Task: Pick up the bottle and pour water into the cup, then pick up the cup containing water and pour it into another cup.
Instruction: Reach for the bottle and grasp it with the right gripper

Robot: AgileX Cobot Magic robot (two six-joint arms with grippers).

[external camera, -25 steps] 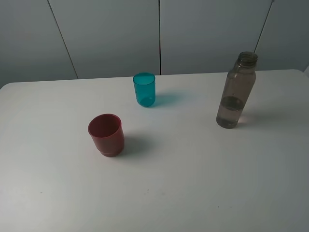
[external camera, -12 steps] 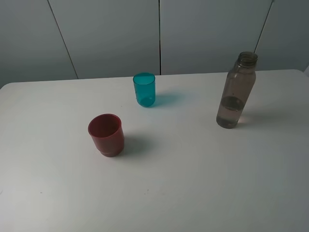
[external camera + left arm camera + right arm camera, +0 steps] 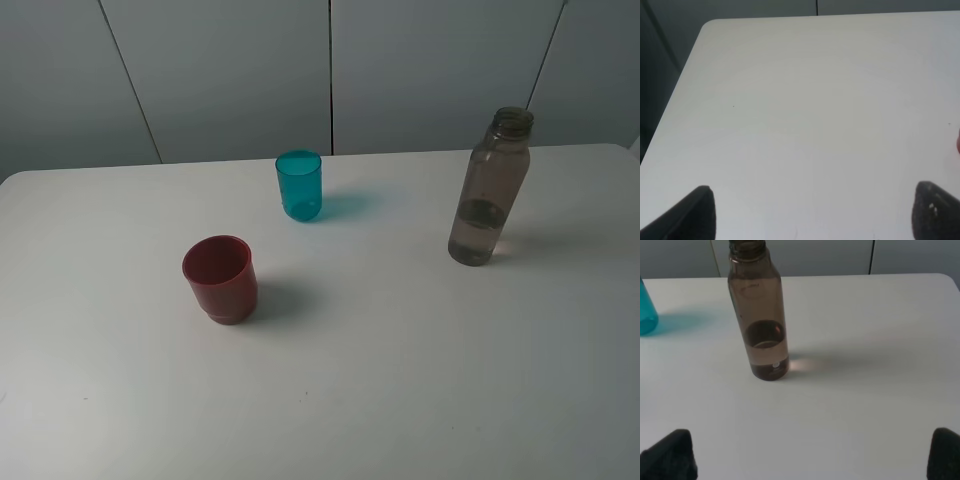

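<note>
Presently, right gripper (image 3: 807, 460) seen spread wide, nothing held. Tinted bottle (image 3: 760, 315), upright, capless, part-filled, placed ahead of its jaws, well apart, untouched. Teal cup (image 3: 645, 310) glimpsed beyond bottle, off to one side. Left gripper (image 3: 810, 215) likewise spread wide, nothing held; white table (image 3: 805, 100) seen ahead of its jaws. Dark-red cup (image 3: 220, 280) stood upright on left gripper's side, apart from teal cup.

table (image 3: 400, 380): wide cup (image 3: 219, 279) front-left | narrow cup (image 3: 299, 186) behind it | bottle (image 3: 489, 190) right
</note>
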